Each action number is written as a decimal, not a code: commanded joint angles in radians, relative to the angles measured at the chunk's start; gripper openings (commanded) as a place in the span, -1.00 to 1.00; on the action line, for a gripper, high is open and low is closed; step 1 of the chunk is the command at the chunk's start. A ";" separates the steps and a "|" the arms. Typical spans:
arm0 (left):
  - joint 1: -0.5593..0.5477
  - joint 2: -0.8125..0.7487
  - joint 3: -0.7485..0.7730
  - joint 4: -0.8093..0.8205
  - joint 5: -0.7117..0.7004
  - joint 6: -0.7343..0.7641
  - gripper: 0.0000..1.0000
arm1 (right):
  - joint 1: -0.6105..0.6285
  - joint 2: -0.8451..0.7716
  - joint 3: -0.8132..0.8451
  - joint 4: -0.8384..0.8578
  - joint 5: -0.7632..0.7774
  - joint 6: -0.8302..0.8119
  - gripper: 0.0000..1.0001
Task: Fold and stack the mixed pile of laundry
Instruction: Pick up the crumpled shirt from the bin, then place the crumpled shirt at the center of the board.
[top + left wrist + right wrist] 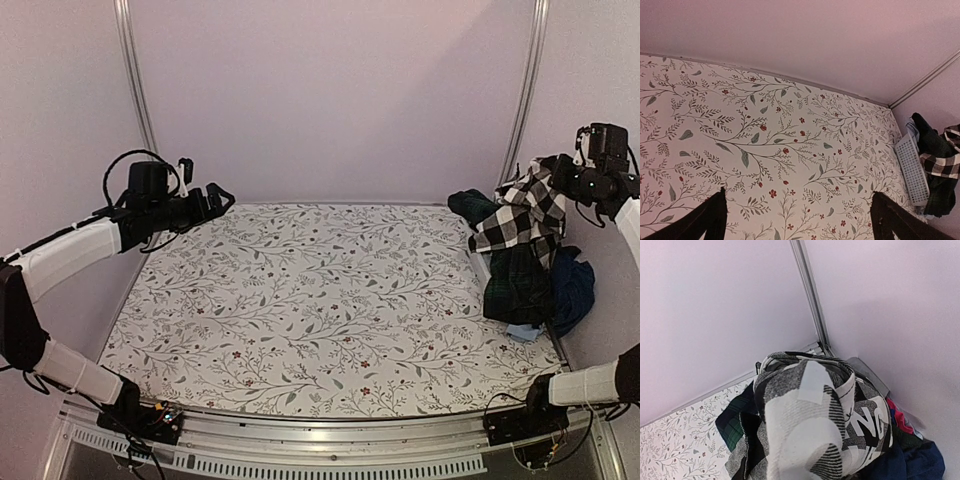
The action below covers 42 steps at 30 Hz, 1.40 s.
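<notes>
The table (300, 310) under its white flowered cloth was the widest thing, a flat place for folding, I suppose. The laundry pile (535, 280) sat at the far right edge, heaped over a white plastic basket (912, 167), with dark plaid, navy and light blue pieces hanging down. From its top the checked shirt (525, 215) rose in a peak, because the right gripper (570, 178) had closed on it near the wall. The cloth hid that gripper's fingers in its wrist view. The left gripper (215, 195) hovered above the left side with its fingers (715, 217) wide apart and holding nothing, probably ready to catch a second corner.
</notes>
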 commanded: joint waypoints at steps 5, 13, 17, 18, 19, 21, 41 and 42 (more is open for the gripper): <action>-0.010 0.038 0.048 0.017 0.006 -0.009 0.99 | -0.003 0.066 0.237 0.056 -0.058 -0.042 -1.00; -0.010 0.064 0.072 0.015 0.007 -0.006 0.99 | -0.003 0.150 0.454 0.053 -0.013 -0.072 -1.00; -0.009 0.076 0.082 0.016 0.005 -0.002 0.99 | -0.002 0.192 0.567 0.052 0.005 -0.086 -1.00; -0.010 0.080 0.085 0.016 0.006 -0.001 0.99 | -0.003 0.200 0.587 0.053 0.008 -0.088 -1.00; -0.009 0.084 0.090 0.014 0.005 -0.001 0.99 | -0.003 0.208 0.607 0.053 0.008 -0.090 -1.00; -0.010 0.092 0.097 0.016 0.007 -0.001 0.99 | -0.003 0.224 0.641 0.058 0.012 -0.092 -1.00; 0.015 0.138 0.193 -0.034 -0.019 -0.050 0.99 | 0.148 0.552 1.077 0.345 -0.431 0.151 -1.00; 0.022 0.137 0.196 -0.038 -0.017 -0.056 0.99 | 0.186 0.577 1.085 0.364 -0.444 0.160 -1.00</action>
